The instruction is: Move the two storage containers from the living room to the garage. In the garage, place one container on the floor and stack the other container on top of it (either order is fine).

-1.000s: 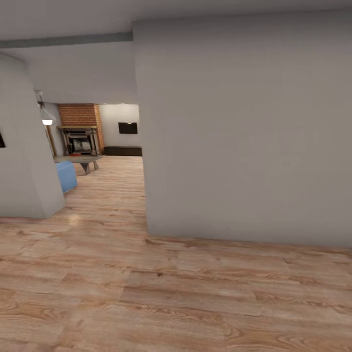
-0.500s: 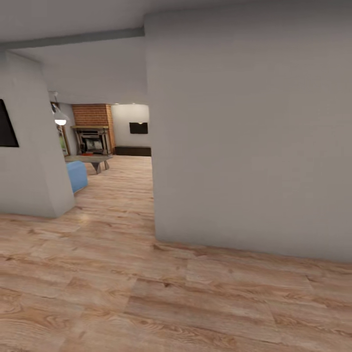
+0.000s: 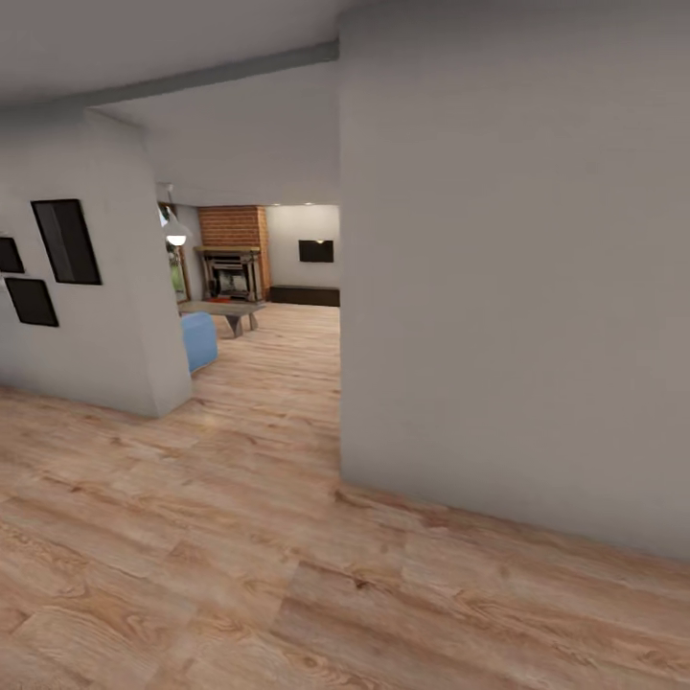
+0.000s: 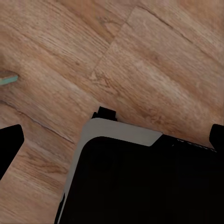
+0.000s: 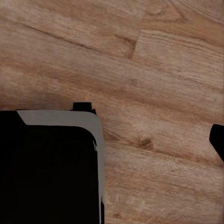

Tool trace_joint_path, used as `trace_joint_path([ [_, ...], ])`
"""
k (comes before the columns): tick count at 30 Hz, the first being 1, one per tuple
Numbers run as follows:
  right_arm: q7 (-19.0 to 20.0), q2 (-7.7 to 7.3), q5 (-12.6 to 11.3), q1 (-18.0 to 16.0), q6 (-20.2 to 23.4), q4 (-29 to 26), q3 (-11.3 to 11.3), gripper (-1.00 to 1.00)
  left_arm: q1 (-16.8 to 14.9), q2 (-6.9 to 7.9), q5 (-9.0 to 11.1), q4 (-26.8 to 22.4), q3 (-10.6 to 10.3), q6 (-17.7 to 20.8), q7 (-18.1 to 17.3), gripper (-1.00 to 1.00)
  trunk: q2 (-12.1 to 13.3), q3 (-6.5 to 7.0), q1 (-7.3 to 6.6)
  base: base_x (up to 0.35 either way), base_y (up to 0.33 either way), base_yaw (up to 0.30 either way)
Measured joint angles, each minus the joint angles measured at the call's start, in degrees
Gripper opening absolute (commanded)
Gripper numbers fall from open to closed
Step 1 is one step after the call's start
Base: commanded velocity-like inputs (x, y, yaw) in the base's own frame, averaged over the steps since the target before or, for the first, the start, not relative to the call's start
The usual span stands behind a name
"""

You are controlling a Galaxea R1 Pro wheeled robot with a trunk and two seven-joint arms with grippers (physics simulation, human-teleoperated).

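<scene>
Upper left of the head view, the living room (image 3: 259, 287) waits beyond the doorway; I can't tell either gripper's finger spread.

A wall (image 3: 517, 287) stands at 2 o'clock; at 11 o'clock an opening leads to the fireplace (image 3: 230, 273), with a low table (image 3: 222, 310) before it.

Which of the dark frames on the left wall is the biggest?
The upper right frame, tall and set nearest the wall's corner. The other two are smaller: one hangs below it, and one is cut off by the head view's edge.
</scene>
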Motion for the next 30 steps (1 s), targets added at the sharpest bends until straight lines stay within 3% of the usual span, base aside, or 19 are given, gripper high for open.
trace_joint_path([
  [30, 0.7, 0.15, 0.4, 0.0, 0.3, 0.0, 0.1, 1.0, 0.0, 0.09, 0.0, 0.0, 0.0, 0.1, 0.0, 1.0, 0.0, 0.0, 0.0, 0.324, 0.0, 0.3],
])
